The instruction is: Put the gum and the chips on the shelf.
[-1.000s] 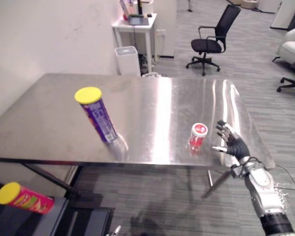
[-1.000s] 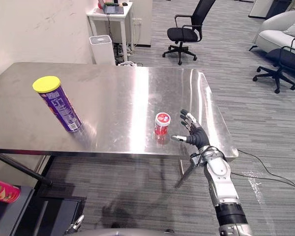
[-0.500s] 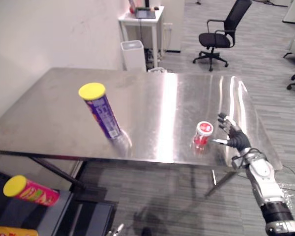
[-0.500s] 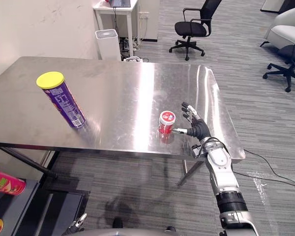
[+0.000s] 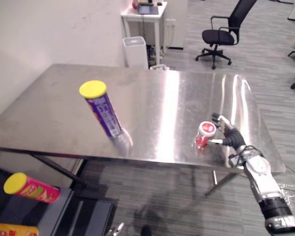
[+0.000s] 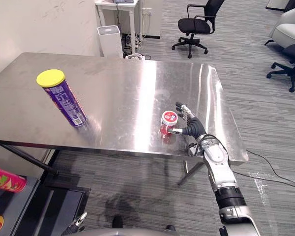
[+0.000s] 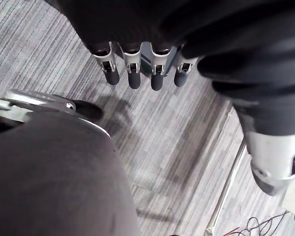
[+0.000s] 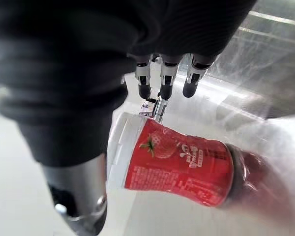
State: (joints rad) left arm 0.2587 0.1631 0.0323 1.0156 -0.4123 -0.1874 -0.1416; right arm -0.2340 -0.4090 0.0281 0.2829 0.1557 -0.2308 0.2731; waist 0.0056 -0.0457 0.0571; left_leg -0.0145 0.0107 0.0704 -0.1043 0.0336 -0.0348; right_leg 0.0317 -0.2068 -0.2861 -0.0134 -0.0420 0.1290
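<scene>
The gum [image 5: 205,133], a small red bottle with a white lid, stands near the front right of the steel table [image 5: 162,93]. My right hand [image 5: 231,139] is right beside it, open, fingers spread past the lid and thumb by the bottle's side [image 8: 182,160]. The chips [image 5: 101,109], a tall purple can with a yellow lid, stand at the table's front left, far from that hand. My left hand [image 7: 133,73] hangs open over the floor, holding nothing.
A low dark shelf at the lower left holds a pink chips can [image 5: 30,188] lying on its side and another can [image 5: 12,229] below it. Behind the table stand a white bin [image 5: 135,51], a white side table [image 5: 148,14] and an office chair [image 5: 225,30].
My right hand has moved left and forward until its thumb and fingers flank the gum. The camera has shifted slightly. The chips have not moved.
</scene>
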